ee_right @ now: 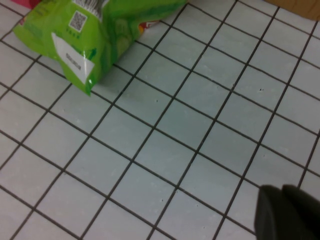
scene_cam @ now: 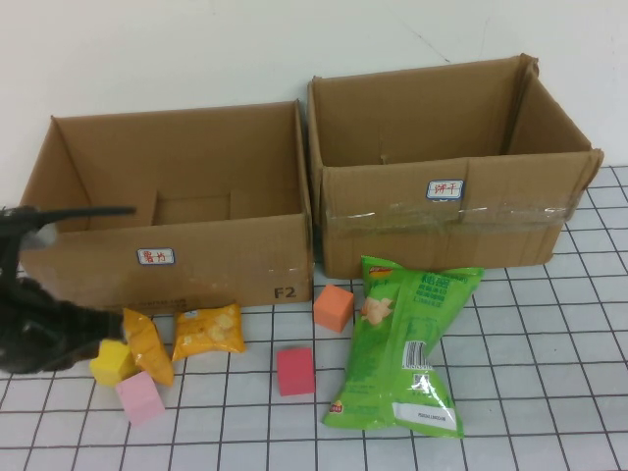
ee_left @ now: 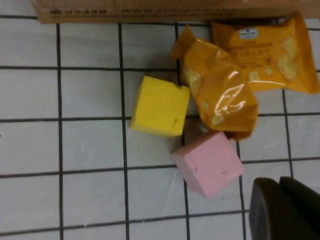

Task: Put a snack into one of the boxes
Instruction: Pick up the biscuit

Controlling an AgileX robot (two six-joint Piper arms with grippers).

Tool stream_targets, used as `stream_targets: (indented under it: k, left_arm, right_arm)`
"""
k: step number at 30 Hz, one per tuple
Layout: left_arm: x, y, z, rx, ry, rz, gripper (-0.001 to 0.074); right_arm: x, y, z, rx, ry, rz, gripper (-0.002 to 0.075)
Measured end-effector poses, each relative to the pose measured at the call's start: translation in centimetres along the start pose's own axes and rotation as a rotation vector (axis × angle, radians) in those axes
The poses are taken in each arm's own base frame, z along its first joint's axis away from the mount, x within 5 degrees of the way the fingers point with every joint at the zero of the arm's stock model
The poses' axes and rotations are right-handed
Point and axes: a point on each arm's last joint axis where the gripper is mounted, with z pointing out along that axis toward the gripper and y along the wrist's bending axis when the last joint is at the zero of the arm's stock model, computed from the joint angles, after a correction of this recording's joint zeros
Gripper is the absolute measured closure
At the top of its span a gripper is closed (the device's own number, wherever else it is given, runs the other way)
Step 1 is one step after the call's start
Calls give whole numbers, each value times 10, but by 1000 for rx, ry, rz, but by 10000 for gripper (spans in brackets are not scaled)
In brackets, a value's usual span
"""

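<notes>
Green chip bag (scene_cam: 402,343), orange snack packets (scene_cam: 208,332) – yellow (scene_cam: 113,362), pink (scene_cam: 140,397), red (scene_cam: 294,371) cubes, black-gridded white table (scene_cam: 549,373)

The left arm (scene_cam: 39,324) is matte black, with a thin black cable.

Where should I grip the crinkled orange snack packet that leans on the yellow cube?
Pinch the crinkled orange snack packet across its puffed middle, coming from above. Yellow foam cube and pink foam cube crowd its lower end. Left gripper is beside it; right gripper hovers over bare tiles.
</notes>
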Motion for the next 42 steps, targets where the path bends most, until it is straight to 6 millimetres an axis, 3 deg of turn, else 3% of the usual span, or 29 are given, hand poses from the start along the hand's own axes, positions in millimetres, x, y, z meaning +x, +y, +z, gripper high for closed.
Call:
stream_targets:
  k: [3,10,15,24,30,37,42]
  left_arm:
    - [-7,-5,13,4,35,15,674]
    - [-18,-25,47,-11,118,100,275]
    - [-29,-22,71,-116,139,90,189]
    - [-40,-17,105,-150,125,71,185]
    - [-39,-14,122,-151,136,65,294]
    - [-38,-17,121,-140,149,46,519]
    - [-37,-28,100,-126,158,71,538]
  right_arm:
    - [0,0,0,0,0,-5,727]
    - [-1,0,0,-2,-14,-25,727]
    - [-2,0,0,-5,-18,-27,727]
    - [-2,1,0,-10,-25,-24,727]
    - [-3,1,0,-13,-29,-17,727]
    - [-3,1,0,-15,-32,-12,727]
    - [-3,1,0,-17,-32,-10,727]
